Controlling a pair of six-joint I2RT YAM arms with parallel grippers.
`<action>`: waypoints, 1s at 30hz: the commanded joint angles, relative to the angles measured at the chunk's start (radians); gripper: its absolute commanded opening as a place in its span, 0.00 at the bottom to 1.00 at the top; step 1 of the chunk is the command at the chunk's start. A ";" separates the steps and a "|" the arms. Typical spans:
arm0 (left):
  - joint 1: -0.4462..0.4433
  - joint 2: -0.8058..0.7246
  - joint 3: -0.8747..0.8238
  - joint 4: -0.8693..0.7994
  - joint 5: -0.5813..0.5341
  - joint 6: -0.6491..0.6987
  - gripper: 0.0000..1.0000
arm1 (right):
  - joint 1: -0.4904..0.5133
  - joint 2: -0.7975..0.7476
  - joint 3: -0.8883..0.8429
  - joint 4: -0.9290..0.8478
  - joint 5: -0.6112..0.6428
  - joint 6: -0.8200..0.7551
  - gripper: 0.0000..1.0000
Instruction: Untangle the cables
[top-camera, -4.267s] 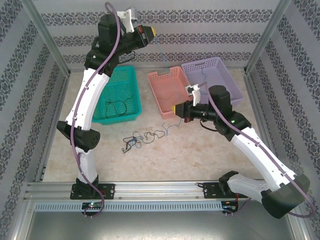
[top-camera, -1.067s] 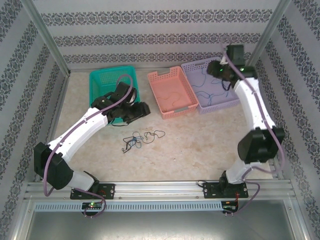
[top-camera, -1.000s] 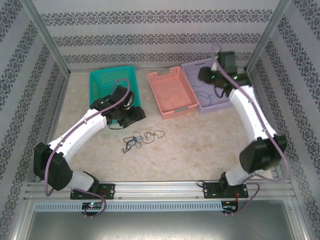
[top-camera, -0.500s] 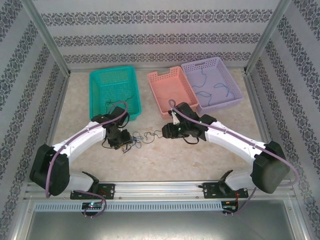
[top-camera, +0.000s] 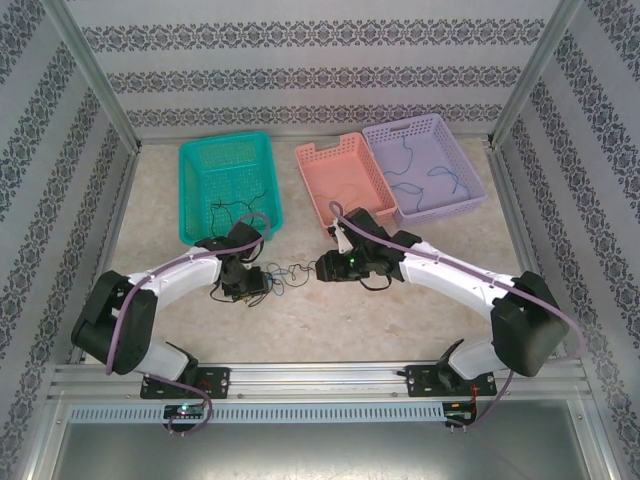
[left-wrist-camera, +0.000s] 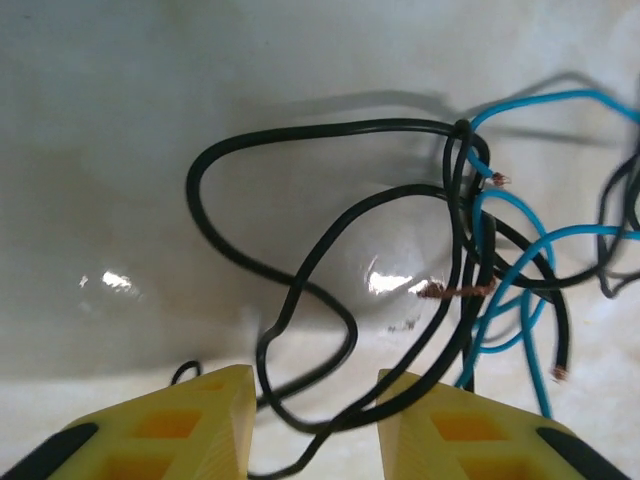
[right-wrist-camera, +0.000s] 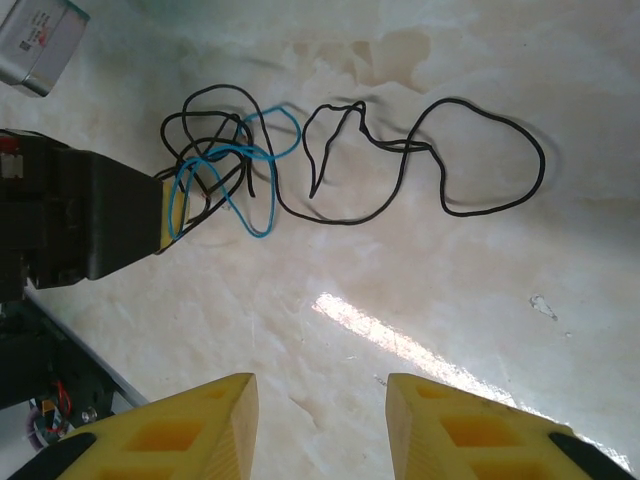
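Overhead rear view, wrists close above cables (top-camera: 270, 281)

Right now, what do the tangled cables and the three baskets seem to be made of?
The black cables and blue cables look like thin copper wire in smooth, slightly glossy plastic insulation: bare reddish strands show at cut ends. The teal basket, pink basket and purple basket look like moulded plastic, with regular perforated walls and uniform colour.
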 joint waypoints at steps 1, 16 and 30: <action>0.013 0.042 -0.023 0.118 0.035 0.039 0.26 | 0.015 0.050 0.031 0.007 -0.022 0.037 0.40; -0.032 -0.219 -0.022 0.035 0.144 0.060 0.00 | 0.040 0.197 0.073 0.152 0.056 0.582 0.43; -0.033 -0.310 0.133 -0.062 0.198 0.039 0.00 | 0.068 0.114 -0.150 0.516 0.158 1.298 0.60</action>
